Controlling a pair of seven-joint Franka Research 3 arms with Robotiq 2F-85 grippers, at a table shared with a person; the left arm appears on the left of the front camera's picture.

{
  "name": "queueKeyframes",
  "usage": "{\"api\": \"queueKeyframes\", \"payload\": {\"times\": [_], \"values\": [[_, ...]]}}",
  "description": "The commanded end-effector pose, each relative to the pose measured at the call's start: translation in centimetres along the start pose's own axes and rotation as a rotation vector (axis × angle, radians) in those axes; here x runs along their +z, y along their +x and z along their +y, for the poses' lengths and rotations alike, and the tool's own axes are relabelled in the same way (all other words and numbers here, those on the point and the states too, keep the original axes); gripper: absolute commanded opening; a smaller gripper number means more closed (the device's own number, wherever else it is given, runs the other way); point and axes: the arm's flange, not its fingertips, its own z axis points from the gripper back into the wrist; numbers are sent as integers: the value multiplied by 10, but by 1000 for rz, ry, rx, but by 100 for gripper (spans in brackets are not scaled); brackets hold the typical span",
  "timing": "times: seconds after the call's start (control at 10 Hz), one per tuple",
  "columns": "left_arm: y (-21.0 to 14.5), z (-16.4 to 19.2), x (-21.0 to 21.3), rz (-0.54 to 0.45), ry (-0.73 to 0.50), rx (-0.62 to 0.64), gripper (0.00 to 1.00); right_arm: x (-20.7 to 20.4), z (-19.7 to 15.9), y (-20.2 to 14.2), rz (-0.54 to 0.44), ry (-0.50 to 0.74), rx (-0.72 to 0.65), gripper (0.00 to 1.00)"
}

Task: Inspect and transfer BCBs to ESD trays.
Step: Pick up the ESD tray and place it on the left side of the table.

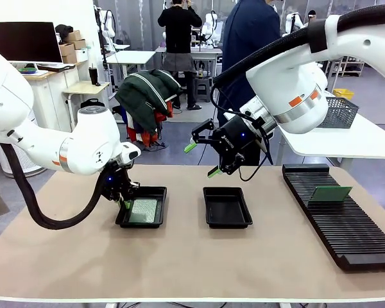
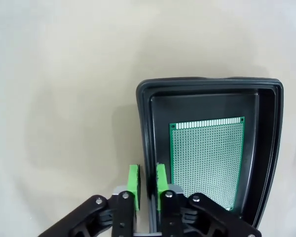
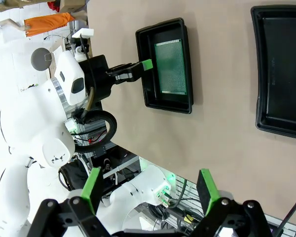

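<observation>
A BCB lies flat in the left ESD tray. My left gripper is down at that tray's left wall. In the left wrist view its green pads sit close on either side of the tray's wall, shut on it, with the BCB just to the right. The middle ESD tray holds nothing. My right gripper hangs open above and behind it, fingers wide apart. Another BCB stands in the black slotted rack.
The rack runs along the table's right side. A grey mesh basket sits on a white table behind it. A person in a dark coat stands at the far side. The front of the table is bare.
</observation>
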Motion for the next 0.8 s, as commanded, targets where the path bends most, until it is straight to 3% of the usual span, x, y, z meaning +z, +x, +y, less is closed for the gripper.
{"api": "queueKeyframes", "payload": {"times": [0.0, 0.2, 0.7], "values": [[2, -1, 2, 7, -13, -25, 9, -4, 1, 2, -15, 17, -12, 100], [2, -1, 0, 10, -13, -22, 0, -4, 1, 2, -15, 17, -12, 100], [0, -3, -1, 2, -1, -6, 0, -4, 1, 2, -15, 17, -12, 100]]}}
